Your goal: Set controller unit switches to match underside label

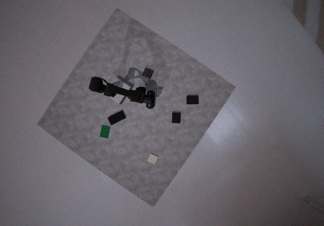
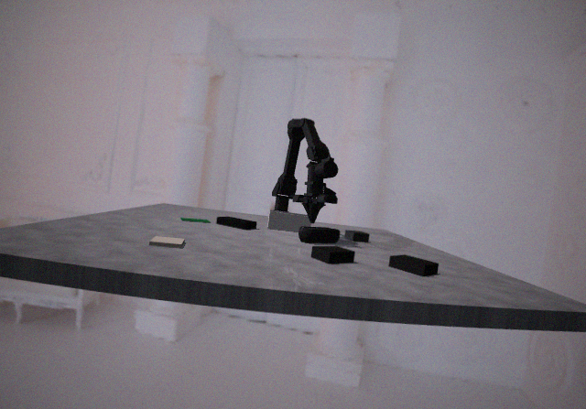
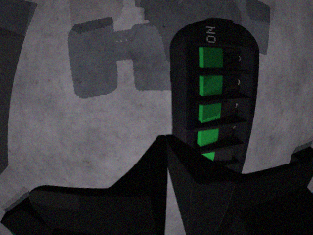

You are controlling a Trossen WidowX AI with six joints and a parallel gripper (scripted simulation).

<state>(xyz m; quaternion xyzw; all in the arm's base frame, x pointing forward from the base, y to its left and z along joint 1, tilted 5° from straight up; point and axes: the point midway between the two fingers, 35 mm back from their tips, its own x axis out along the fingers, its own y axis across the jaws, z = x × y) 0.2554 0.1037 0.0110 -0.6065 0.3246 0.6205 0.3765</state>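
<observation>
Bench: describe the surface and the room.
"Grey, mottled top, square, set cornerwise across the middle of the top view. In the exterior view its dark front edge crosses the lower half of the frame. Behind it stands a pale wall with columns; striped tan and pale bands cross the upper right corner of the top view."

"List the loose parts."
"Top view: green card, left and below centre; black block, just above it; cream tile, lower centre. Two dark boxes lie right of centre, and a small dark box lies above centre."

"State the location of the controller unit."
"Near the centre of the top view, base down on the bench. In the wrist view it runs down the right half, its lower end hidden by the gripper."

"Gripper condition?"
"Closed, fingertips together, gripping nothing. In the exterior view it points down, its tips just above the unit. Contact with a switch cannot be confirmed."

"Switch readout?"
"Five green ends are visible beside the ON mark, the lowest partly covered. The underside label is out of sight."
</observation>
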